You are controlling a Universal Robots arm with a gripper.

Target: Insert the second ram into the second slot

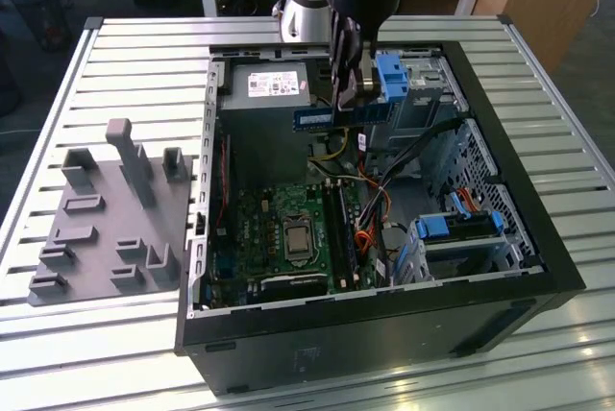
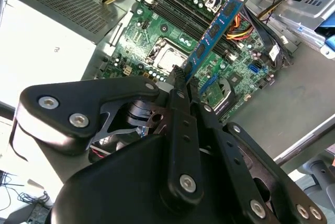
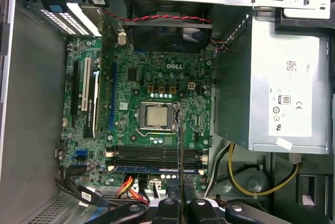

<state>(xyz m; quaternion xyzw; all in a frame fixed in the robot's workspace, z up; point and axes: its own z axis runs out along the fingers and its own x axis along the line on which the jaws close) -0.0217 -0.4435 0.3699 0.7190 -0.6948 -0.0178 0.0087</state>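
Fingers [image 2: 179,98] clamped on the second ram [image 1: 315,119], upper centre of the exterior view, held high, likely to clear the cables [image 1: 423,147].

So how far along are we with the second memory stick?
Done: the end effector is shut on the memory stick, holding it above the open computer case. In hand: in the first wrist view the stick hangs edge-on over the memory slots on the green board. Left: it is not yet in a slot. Whether another stick is already seated I cannot tell.
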